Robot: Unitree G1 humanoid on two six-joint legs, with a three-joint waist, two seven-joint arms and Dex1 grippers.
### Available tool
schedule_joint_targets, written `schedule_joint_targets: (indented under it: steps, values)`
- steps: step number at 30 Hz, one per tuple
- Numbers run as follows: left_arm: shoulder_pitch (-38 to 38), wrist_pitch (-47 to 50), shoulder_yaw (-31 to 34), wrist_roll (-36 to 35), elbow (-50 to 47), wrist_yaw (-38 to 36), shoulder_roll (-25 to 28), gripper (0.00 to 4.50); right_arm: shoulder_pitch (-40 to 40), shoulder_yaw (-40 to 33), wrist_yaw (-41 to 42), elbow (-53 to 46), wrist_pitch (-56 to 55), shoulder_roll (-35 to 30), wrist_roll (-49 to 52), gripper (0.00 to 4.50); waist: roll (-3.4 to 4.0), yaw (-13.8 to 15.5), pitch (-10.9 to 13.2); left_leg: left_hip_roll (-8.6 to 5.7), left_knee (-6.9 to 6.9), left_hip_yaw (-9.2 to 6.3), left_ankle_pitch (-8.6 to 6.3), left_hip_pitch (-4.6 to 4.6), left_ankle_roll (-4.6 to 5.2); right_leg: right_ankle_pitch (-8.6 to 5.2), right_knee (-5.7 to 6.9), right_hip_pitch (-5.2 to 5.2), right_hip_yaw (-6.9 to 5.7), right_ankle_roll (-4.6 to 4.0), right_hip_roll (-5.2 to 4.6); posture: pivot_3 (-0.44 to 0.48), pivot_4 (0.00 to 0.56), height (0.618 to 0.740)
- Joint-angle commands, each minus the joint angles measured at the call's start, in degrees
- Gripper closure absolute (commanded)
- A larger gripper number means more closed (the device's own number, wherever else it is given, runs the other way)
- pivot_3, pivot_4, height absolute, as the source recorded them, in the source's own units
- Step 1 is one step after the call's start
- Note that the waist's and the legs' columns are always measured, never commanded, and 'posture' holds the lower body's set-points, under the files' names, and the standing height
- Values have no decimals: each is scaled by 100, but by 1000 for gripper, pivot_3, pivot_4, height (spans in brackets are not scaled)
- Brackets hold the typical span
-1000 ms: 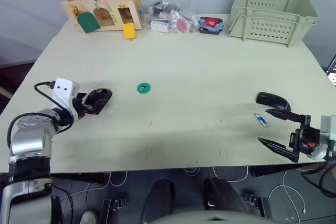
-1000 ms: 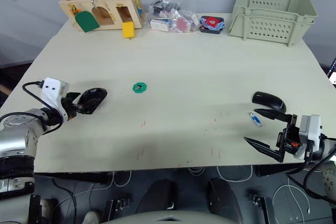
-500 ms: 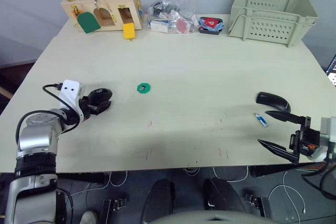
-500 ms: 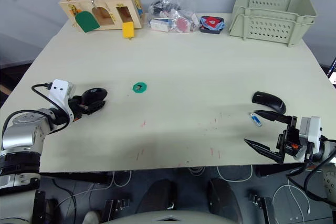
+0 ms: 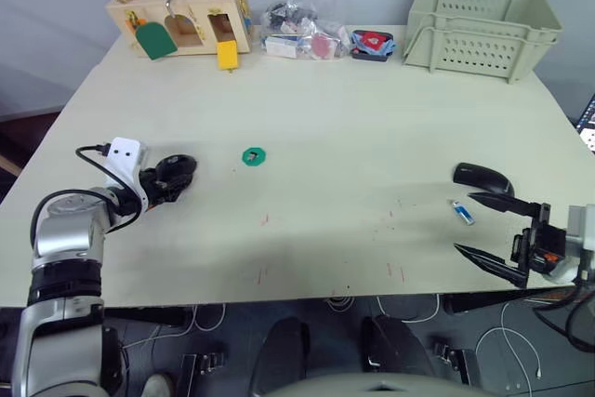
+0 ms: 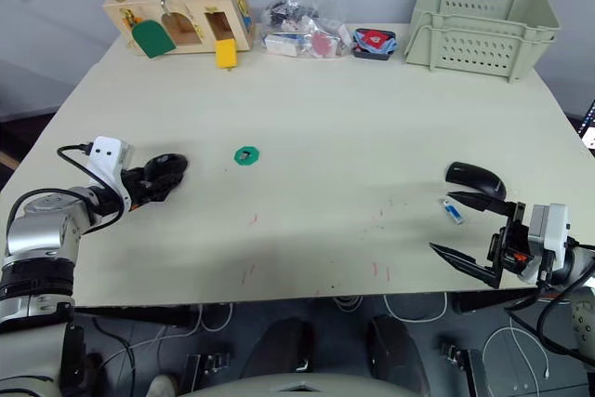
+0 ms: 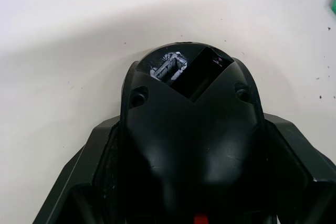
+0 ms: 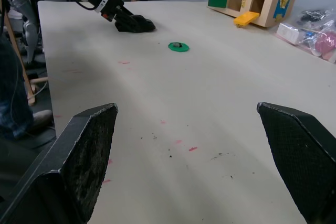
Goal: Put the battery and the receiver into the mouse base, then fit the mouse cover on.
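Note:
The black mouse base (image 5: pixel 175 172) rests on the table at the left, with my left gripper (image 5: pixel 164 180) shut on it. In the left wrist view the mouse base (image 7: pixel 191 124) sits between the two fingers (image 7: pixel 86 182), its open slot facing away. The mouse cover (image 5: pixel 482 177) lies at the right, and the white and blue battery (image 5: pixel 462 212) is just in front of it. My right gripper (image 5: pixel 495 234) stands open just near of the battery, holding nothing. A tiny dark piece, seemingly the receiver, sits on a green disc (image 5: pixel 253 156) at centre left.
Along the far edge stand a wooden toy box (image 5: pixel 181 20), a clear bag of parts (image 5: pixel 302 36), a red and black item (image 5: pixel 374 44) and a pale crate (image 5: pixel 482 23). The table's front edge (image 5: pixel 307 297) runs close to my right gripper.
My left wrist has dropped slightly, and the gripper has closed on the mouse base. The right gripper, battery and mouse cover stay where they were.

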Motion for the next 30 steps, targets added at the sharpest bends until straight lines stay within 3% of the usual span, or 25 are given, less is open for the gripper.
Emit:
schedule_joint_targets:
  steps: [1,9,14,22,30]
  values:
    - [162,-120,80,24,-39,-133,137,1577,-26,-100,-18,-169,5,-33,95,0,0,-5,0,0,0,1,0,0,0,0,0,0,0,0,0,0,150,740]
    - [391,-935,137,-485,-1116,-1690,602,1577,-29,-67,214,-23,-73,20,193,0,-13,43,6,3,1,-4,0,-5,0,-11,0,-2,-5,-20,0,0,150,740]
    - [297,-780,-234,-744,-1926,-2407,707,1577,-96,-18,348,71,-100,82,198,0,-11,31,7,-1,3,-2,0,-7,0,-11,-1,0,-4,-20,-7,0,150,740]
    - [-86,-671,-1580,-505,-3150,-3023,533,1577,-90,50,477,-22,2,42,235,0,-11,16,8,-1,2,-2,0,-5,0,-11,0,-1,0,-19,4,0,150,740]
    - [-674,-756,-2733,75,-3358,-2986,-137,1577,8,-85,371,77,-14,-4,144,0,-10,14,8,-2,9,-3,0,-7,1,-10,0,1,8,-15,11,0,150,740]
